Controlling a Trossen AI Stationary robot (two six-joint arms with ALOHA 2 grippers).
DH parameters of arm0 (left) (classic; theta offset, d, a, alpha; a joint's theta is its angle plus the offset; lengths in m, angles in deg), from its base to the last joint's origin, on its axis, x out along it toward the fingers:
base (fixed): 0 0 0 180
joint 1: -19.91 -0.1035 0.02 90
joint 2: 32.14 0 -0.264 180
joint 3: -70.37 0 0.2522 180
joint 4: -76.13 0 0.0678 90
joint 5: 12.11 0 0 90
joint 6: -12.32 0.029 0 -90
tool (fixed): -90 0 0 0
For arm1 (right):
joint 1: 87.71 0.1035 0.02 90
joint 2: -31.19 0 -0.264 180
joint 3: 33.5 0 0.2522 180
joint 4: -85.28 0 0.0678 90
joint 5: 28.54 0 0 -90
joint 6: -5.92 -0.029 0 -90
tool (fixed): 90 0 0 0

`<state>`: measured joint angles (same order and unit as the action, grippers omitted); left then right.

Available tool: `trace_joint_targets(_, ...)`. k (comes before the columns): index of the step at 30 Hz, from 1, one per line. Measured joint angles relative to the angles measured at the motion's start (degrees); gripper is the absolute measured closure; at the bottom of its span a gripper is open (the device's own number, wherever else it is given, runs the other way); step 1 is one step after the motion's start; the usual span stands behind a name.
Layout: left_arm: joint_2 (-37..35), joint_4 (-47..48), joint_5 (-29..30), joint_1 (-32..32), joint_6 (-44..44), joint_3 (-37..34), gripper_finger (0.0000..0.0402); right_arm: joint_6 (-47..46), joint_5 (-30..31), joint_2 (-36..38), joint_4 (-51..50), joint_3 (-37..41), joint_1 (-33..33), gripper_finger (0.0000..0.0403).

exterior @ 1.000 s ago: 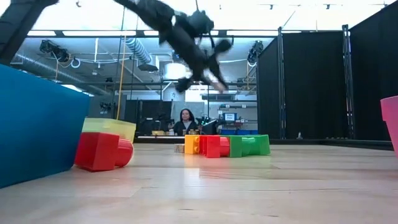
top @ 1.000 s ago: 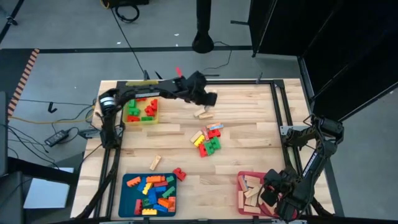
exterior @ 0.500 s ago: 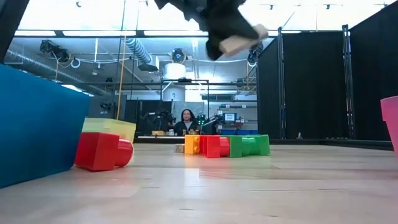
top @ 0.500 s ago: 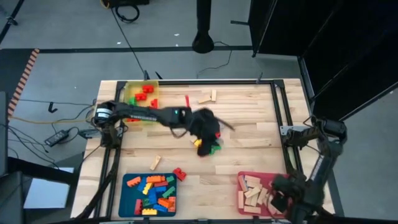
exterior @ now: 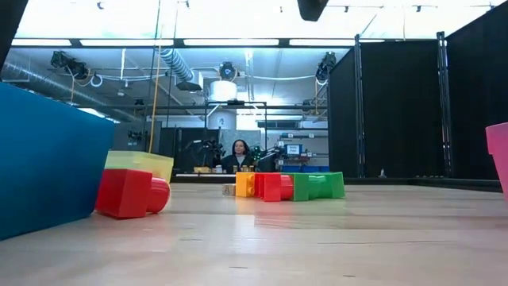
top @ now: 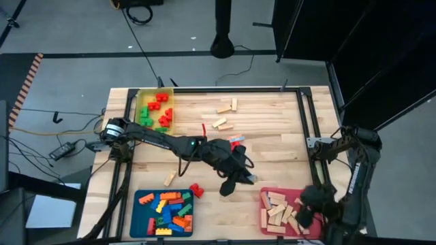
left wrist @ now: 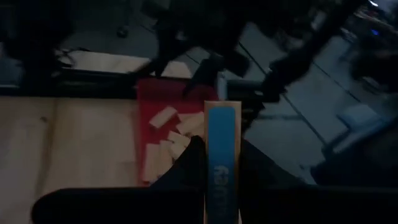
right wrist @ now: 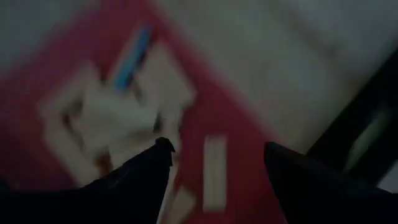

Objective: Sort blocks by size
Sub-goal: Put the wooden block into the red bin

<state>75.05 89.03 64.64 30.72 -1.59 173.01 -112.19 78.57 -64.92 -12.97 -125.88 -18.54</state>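
The bench [top: 266,116] is being viewed from straight overhead in the high view, with both arms and the surrounding floor included. In the low view the bench [exterior: 333,238] is being seen at surface level, facing across it into the room, where a seated person [exterior: 238,156] is being caught far off. The pink tray [left wrist: 152,99] is being looked down on from a distance by the left wrist camera, and the pink tray [right wrist: 62,74] is being framed closely by the right wrist camera; that tray [top: 264,197] is also being shown in the high view.
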Motion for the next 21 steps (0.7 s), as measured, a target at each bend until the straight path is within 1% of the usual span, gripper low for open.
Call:
trace_joint_targets(2,0.00,-0.37,1.81,-0.15,-1.05,0.01,0.0355,0.57,3.29,1.22,-5.51,-3.14,-4.10,0.0136)
trace_joint_targets(4,0.00,-0.35,2.95,-0.27,-1.13,0.00,0.0355,7.81,9.04,4.08,-4.18,-4.77,-9.21,0.0139)
trace_joint_targets(5,0.00,-0.17,3.26,-0.26,-1.20,0.01,0.0355,11.86,10.82,5.46,-4.81,-5.32,-12.09,0.0140)
trace_joint_targets(10,0.38,0.17,5.63,-0.02,-1.81,0.01,0.0355,26.38,10.81,13.38,-5.51,-10.34,-28.35,0.0149)
trace_joint_targets(12,1.25,0.21,6.15,0.27,-1.81,0.01,0.0355,31.63,11.86,17.28,-5.34,-12.63,-34.96,0.0152)
trace_joint_targets(14,2.90,-1.07,6.55,0.74,-1.59,0.01,0.0355,39.10,13.08,20.90,-5.48,-14.97,-41.42,0.0154)
trace_joint_targets(17,6.42,-6.88,6.25,1.87,-1.51,0.01,0.0355,50.02,13.93,26.15,-5.61,-17.73,-50.27,0.0155)
trace_joint_targets(19,9.29,-12.73,5.87,2.54,-1.64,0.05,0.0355,53.54,13.87,29.25,-5.43,-18.62,-54.93,0.0155)
trace_joint_targets(21,12.15,-16.34,5.76,3.10,-2.14,1.61,0.0355,55.47,13.51,31.89,-5.52,-18.68,-58.42,0.0156)
